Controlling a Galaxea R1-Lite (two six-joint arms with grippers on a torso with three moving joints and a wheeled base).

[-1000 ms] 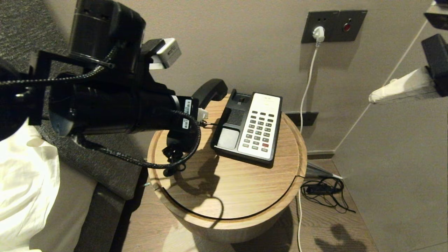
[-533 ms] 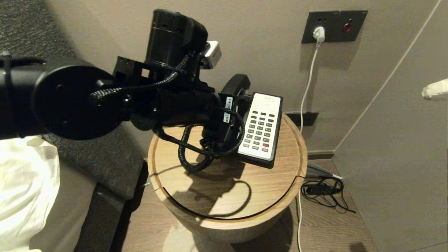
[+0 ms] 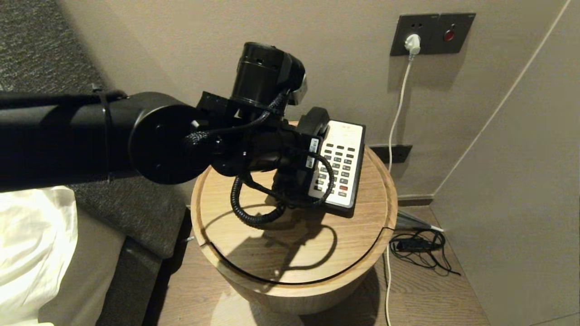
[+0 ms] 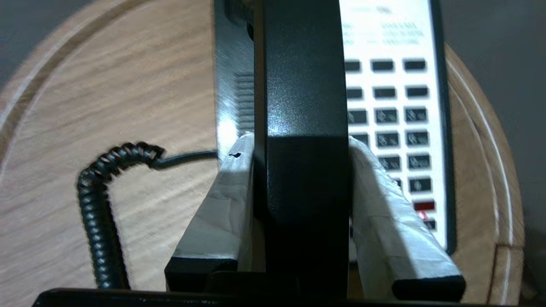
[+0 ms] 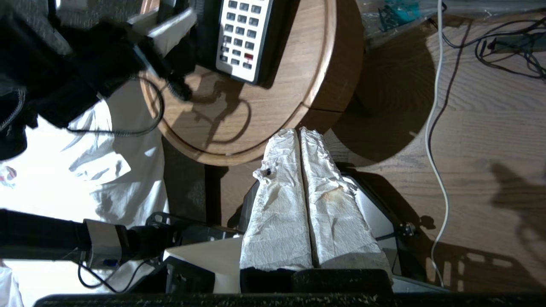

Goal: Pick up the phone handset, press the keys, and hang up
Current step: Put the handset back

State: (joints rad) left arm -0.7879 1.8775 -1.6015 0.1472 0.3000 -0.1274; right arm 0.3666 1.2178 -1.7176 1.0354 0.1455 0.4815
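Note:
My left gripper (image 4: 298, 143) is shut on the black handset (image 4: 298, 85), with its white-wrapped fingers (image 4: 222, 192) pressed on both sides. In the head view the handset (image 3: 316, 120) is over the cradle side of the phone base (image 3: 340, 136). I cannot tell if it touches the cradle. The white keypad (image 4: 392, 115) lies just beside it. The coiled cord (image 3: 244, 213) loops on the round wooden table (image 3: 294, 258). My right gripper (image 5: 299, 133) is shut and empty. It is held high beside the table, outside the head view.
A wall socket with a white plug (image 3: 411, 43) and its white cable (image 3: 396, 117) are behind the table. Black cables (image 3: 419, 246) lie on the floor to the right. A bed with white sheets (image 3: 31, 253) and a grey bed edge (image 3: 136, 213) are on the left.
My left arm has carried the handset to the right, from beside the phone to over its cradle. The right gripper has moved out of the head view.

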